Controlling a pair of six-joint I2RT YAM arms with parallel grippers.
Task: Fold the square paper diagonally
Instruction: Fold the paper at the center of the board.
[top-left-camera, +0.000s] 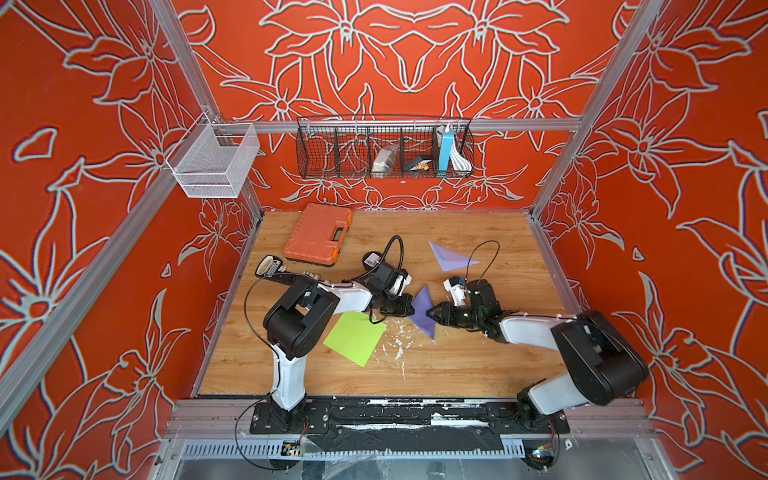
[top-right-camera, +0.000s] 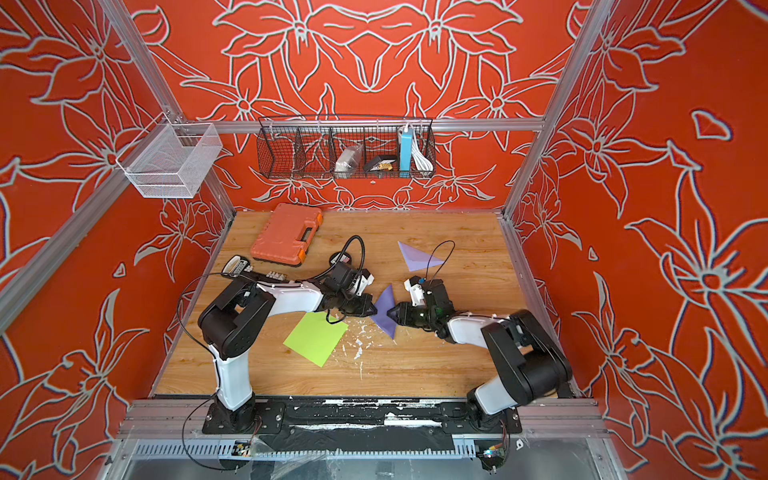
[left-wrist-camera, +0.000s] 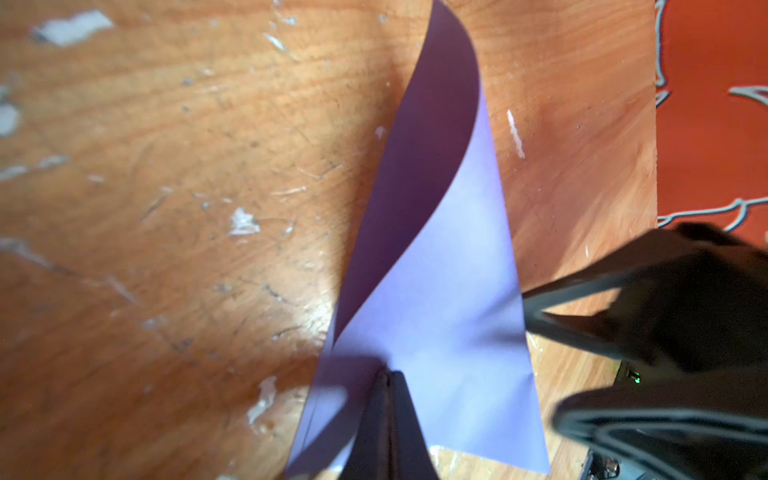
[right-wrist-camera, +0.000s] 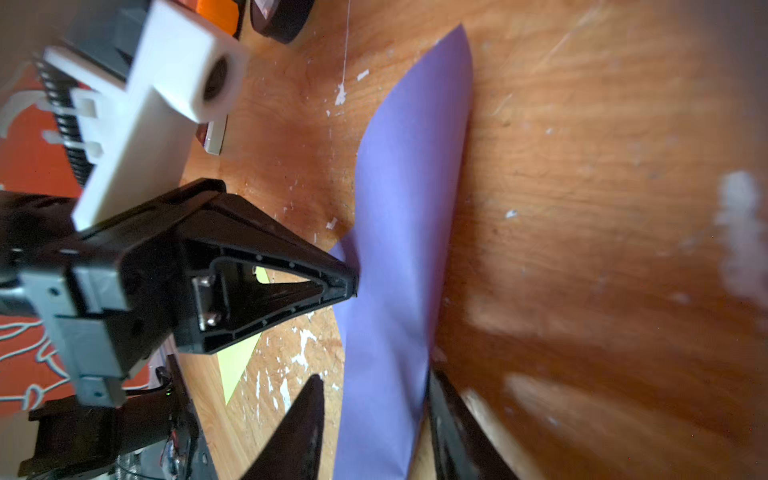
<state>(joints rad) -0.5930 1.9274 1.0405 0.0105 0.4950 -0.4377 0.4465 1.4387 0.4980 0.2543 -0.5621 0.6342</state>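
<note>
Purple paper: L claw clamped on it; R claw apart, straddling it.

No wording can be read anywhere. The label on the black round device, just beside the orange plastic case, is too small to make out.

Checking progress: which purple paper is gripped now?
The nearer purple paper, pinched in the left gripper; the far purple triangle lies untouched on the table.
</note>
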